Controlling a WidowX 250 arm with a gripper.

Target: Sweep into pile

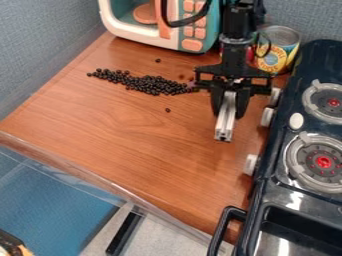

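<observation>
Over the right part of the wooden counter hangs the black gripper [228,107], shut on a pale metal bar [226,120] that points toward the camera. To its left, small dark beans [155,85] lie in an elongated band from the left part of the counter almost to the gripper. One loose bean [167,110] lies in front of the band, and another bean [157,60] lies behind it. The band's right end is partly hidden by the gripper.
A toy microwave [190,25] stands at the back, with a can [277,50] to its right behind the arm. The toy stove [294,130] with its knobs lines the right side. The counter's front edge [107,183] runs slanting across the lower left.
</observation>
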